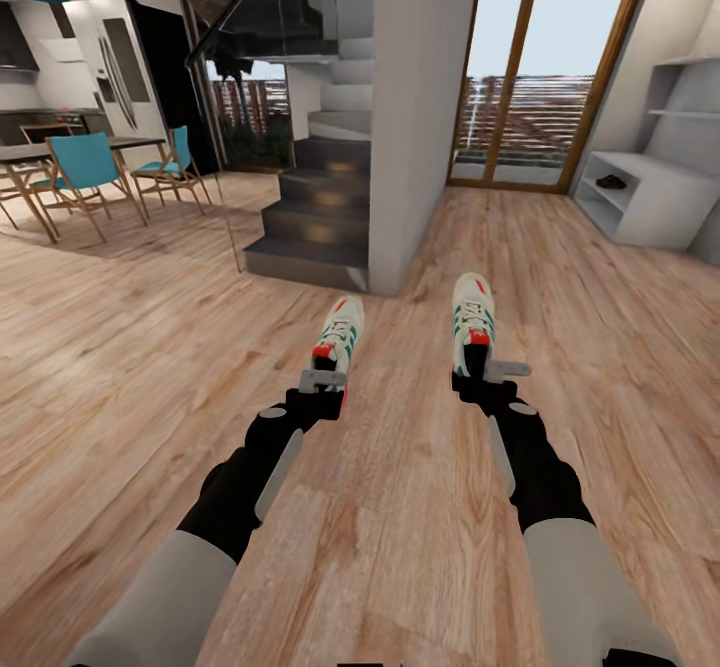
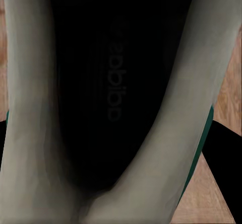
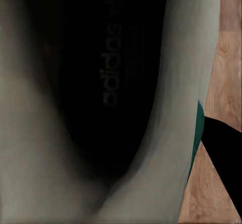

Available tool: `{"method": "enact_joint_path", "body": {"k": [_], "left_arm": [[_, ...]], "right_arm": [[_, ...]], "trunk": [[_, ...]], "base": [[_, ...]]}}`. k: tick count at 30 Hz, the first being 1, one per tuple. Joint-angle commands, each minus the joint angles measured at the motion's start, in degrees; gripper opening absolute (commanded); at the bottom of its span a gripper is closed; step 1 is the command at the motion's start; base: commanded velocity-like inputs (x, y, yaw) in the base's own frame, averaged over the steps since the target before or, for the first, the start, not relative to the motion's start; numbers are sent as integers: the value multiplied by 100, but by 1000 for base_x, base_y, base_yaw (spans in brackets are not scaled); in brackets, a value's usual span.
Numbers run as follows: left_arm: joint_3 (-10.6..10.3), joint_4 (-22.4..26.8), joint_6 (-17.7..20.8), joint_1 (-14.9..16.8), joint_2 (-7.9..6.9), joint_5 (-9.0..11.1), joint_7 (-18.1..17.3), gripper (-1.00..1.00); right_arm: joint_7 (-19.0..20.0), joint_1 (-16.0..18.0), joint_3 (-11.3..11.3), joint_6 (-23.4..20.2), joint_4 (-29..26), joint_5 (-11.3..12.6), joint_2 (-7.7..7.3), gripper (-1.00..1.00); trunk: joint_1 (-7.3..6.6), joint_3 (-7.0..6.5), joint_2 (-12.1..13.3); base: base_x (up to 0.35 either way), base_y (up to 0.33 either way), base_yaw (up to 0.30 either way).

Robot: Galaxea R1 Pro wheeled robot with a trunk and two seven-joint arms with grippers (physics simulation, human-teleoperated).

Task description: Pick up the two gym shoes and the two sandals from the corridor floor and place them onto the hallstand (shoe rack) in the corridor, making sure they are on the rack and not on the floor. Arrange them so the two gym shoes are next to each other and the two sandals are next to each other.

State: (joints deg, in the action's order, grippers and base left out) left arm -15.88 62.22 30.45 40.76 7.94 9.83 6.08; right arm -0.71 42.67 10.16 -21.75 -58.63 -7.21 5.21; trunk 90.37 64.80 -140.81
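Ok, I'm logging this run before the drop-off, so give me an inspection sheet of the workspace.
Surface: wood-plank corridor floor, bare around the arms.
Job's things: left gym shoe and right gym shoe held above the floor; hallstand far right, a dark item in its cubby.
Clutter: nothing seen.
Grippers: left gripper and right gripper each shut on a shoe's heel.
Cables: nothing seen.
Surroundings: staircase, dining chairs, glass door.

Home: staircase [image 1: 320,197], dining chairs [image 1: 85,172], hallstand [image 1: 650,192]
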Motion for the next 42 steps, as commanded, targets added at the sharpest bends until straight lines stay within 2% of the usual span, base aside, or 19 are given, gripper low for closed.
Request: {"method": "enact_joint_path", "body": {"k": [1,5,11,16,27,35,42], "left_arm": [[-12,10,27,2,-3,60,51,-100],[-12,10,31,2,-3,59,47,-100],[-8,10,31,2,-3,63,43,-100],[-7,10,31,2,-3,63,42,-100],[-5,10,33,2,-3,66,49,-100],[-8,10,40,2,-3,72,51,-100],[-9,10,40,2,-3,72,51,-100]], "right_arm": [[10,4,11,-32,-8,-61,6,-100],[10,4,12,-31,-8,-61,6,-100],[10,4,12,-31,-8,-61,6,-100],[10,4,16,-31,-8,-61,6,-100],[10,4,18,-31,-8,-61,6,-100],[10,4,12,-31,-7,-61,6,-100],[10,4,4,-31,-7,-68,6,-100]], "trunk": [[-1,0,-2],[-1,-22,-2],[131,54,-243],[144,138,-249],[144,80,-249],[144,37,-249],[144,-2,-249]], "base": [[0,0,-280],[0,0,-280],[0,0,-280],[0,0,-280],[7,0,-280],[255,0,-279],[38,0,-272]]}}
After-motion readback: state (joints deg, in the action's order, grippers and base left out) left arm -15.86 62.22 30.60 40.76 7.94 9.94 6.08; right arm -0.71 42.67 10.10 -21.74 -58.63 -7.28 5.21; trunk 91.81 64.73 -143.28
